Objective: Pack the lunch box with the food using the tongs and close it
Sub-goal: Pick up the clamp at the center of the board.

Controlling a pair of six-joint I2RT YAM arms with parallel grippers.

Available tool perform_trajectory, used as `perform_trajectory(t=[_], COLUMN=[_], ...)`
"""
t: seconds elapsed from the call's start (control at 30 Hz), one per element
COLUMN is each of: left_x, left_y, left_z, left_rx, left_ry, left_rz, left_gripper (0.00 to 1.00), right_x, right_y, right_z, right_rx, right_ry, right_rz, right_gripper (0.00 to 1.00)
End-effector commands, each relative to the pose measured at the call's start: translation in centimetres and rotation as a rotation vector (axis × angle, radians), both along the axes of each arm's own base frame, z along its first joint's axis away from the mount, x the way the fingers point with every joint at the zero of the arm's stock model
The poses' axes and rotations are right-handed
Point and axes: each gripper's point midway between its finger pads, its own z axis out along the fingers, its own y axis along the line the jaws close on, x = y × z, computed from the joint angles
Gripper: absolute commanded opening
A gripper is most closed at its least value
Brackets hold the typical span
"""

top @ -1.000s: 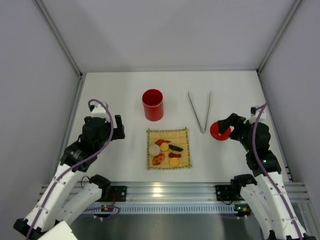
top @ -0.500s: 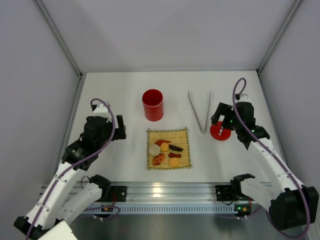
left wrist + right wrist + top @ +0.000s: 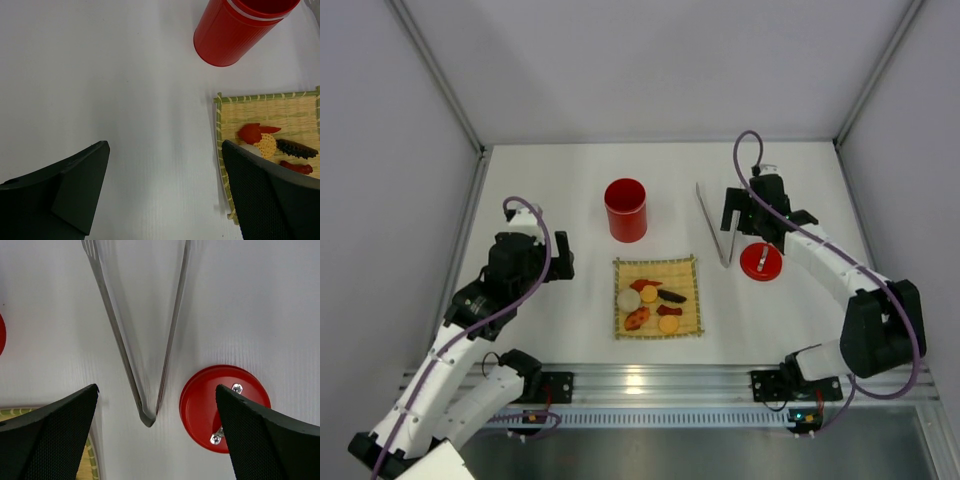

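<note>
Tongs (image 3: 711,224), thin V-shaped silver metal, flat between red cylindrical lunch box (image 3: 625,210) and red round lid (image 3: 761,262), 2 arms apart, under gaping right gripper (image 3: 740,222). Probably light, springy, slick: pinch mid-length.

The top external view looks steeply down from above and behind the arm bases, which sit at the bottom edge, and takes in the whole white surface (image 3: 550,180). The left wrist view looks down from close by, the left hand (image 3: 164,160) framing it with dark fingers (image 3: 65,190) in the lower corners. With the overhead it shares the lunch box (image 3: 232,35), upper right, and the mat (image 3: 300,112). The right wrist view looks straight down from nearer, past the right hand (image 3: 156,395), and shares the tongs (image 3: 148,419) and lid (image 3: 205,405).
</note>
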Motion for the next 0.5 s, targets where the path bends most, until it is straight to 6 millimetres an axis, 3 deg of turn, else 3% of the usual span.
perform_trajectory(t=[0.0,0.23,0.47], left_x=[0.7,0.8,0.8], left_y=[-0.5,-0.5,-0.5], left_z=[0.5,0.3,0.2], left_rx=[-0.009,-0.004,-0.002], left_ry=[-0.032,-0.022,-0.020], left_rz=[-0.017,-0.014,-0.014], left_gripper=[0.99,0.99,0.99], right_x=[2.7,4.7,5.4], right_y=[1.4,3.5,4.1], right_z=[1.9,-0.9,-3.3], right_rx=[-0.022,-0.020,-0.028], right_ry=[-0.083,-0.015,0.042], right_rz=[0.034,0.095,0.107], right_gripper=[0.99,1.00,0.99])
